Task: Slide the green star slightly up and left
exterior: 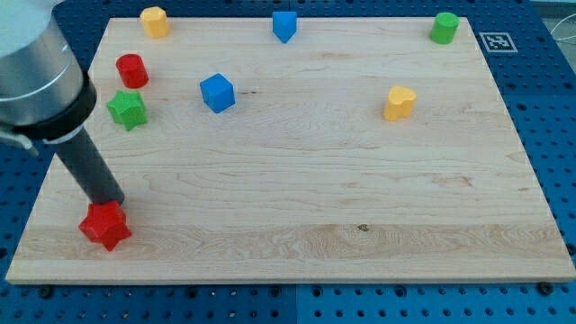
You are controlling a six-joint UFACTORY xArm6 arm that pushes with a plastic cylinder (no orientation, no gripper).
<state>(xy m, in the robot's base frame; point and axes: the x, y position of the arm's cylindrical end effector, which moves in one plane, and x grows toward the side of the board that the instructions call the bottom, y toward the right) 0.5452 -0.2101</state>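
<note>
The green star [127, 109] lies on the wooden board [297, 171] near its left edge, just below a red cylinder [131, 70]. My tip [112, 203] is at the board's lower left, touching the top of a red star [105, 225]. The tip is well below the green star, about a third of the board's height away. The dark rod and grey arm body rise up and left from the tip.
A blue cube [217, 93] sits right of the green star. A yellow hexagonal block [155, 21], a blue block [284, 26] and a green cylinder [444, 28] line the top edge. A yellow heart-like block [400, 103] lies at the right.
</note>
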